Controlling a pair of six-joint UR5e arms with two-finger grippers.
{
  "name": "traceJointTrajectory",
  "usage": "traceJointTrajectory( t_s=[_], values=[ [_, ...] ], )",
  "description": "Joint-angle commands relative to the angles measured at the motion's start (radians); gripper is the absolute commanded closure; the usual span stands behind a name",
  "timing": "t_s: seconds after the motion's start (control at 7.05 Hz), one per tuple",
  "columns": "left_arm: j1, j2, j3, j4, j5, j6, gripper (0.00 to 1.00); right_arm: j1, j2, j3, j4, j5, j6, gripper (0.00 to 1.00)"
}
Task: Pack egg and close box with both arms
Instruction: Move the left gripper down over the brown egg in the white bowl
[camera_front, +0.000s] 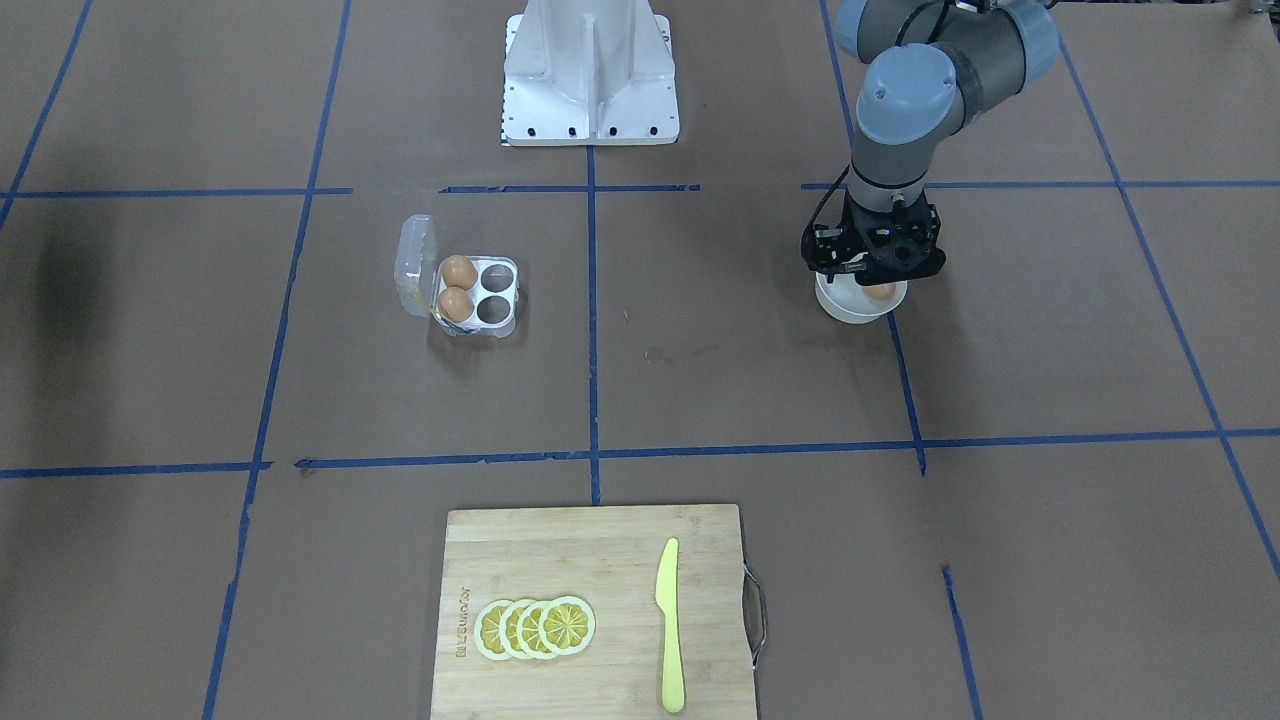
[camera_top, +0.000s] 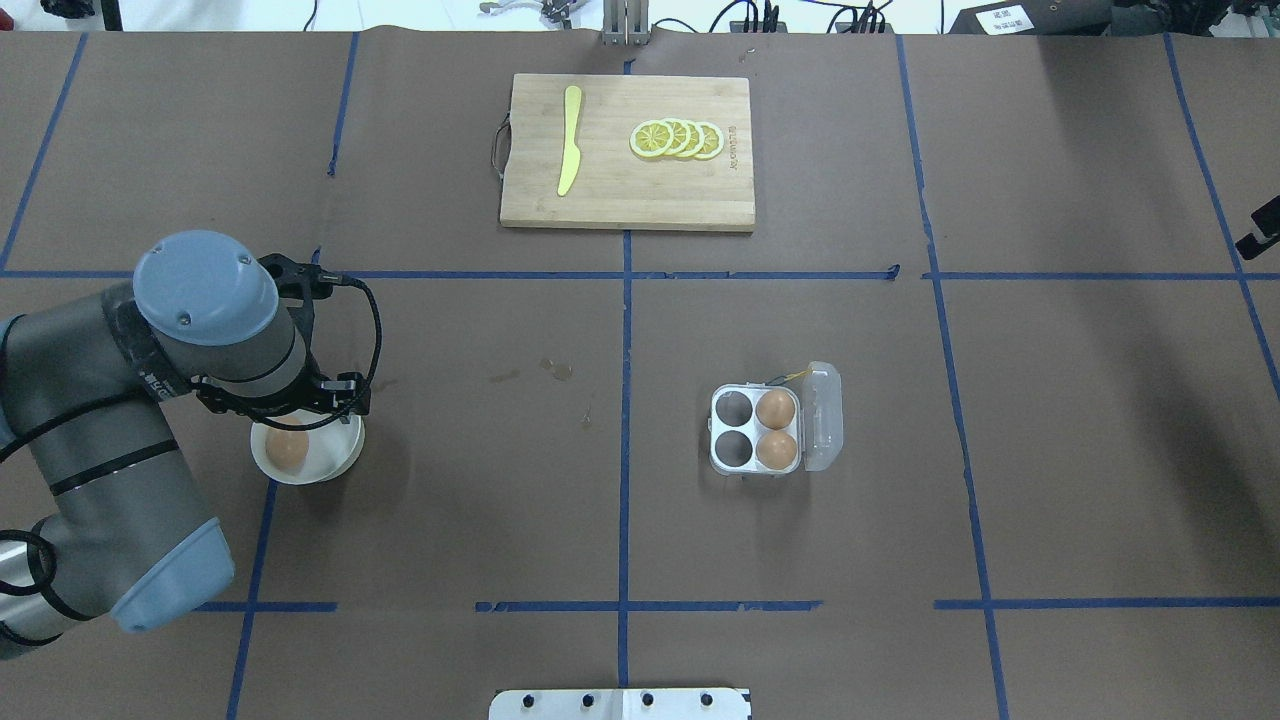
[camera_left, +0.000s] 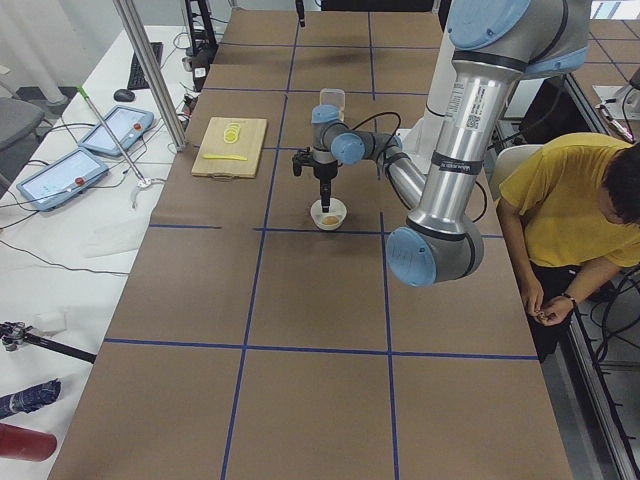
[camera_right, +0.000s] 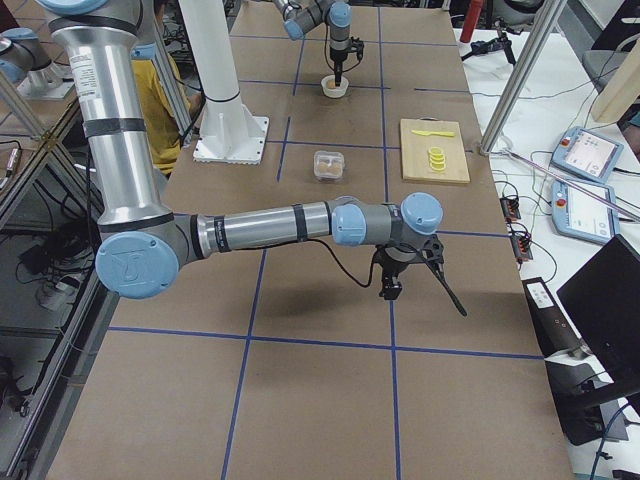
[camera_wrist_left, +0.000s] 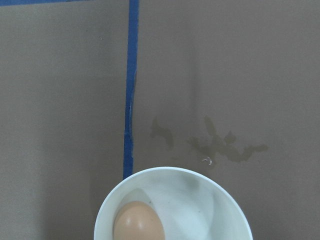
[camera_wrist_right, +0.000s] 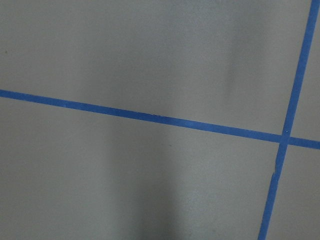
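Egg (camera_top: 287, 447) in bowl (camera_top: 338, 452), two eggs (camera_top: 775, 409) in box (camera_top: 752, 431), four lemon slices (camera_top: 678, 139)

An orange-brown egg (camera_top: 287, 447) sits in a white bowl (camera_top: 340, 455); blue tape (camera_top: 625, 400) grids the brown table (camera_top: 450, 450); the knife (camera_top: 570, 140) is yellow.

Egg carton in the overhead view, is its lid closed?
No, the box has its lid open at its side, leaving two eggs uncovered.

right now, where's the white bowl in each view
exterior front-facing: bowl right of centre, under the left arm.
overhead exterior: bowl lower left.
exterior left: bowl mid-table, centre.
exterior right: bowl top centre, far end.
left wrist-mounted: bowl at bottom edge.
right wrist-mounted: not in it.
shared landmark: the egg inside it, blue tape line at its edge.
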Motion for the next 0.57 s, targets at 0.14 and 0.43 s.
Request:
traceJointTrajectory(
  t_s=[0.14,0.43],
  values=[
    [0.004,0.004,0.024,0.005,0.001,0.001,0.22,-0.002,0.0,-0.002,0.0,0.0,0.002,0.0],
    [0.004,0.003,0.048,0.005,0.001,0.004,0.22,-0.002,0.0,-0.003,0.0,0.0,0.002,0.0]
  ],
)
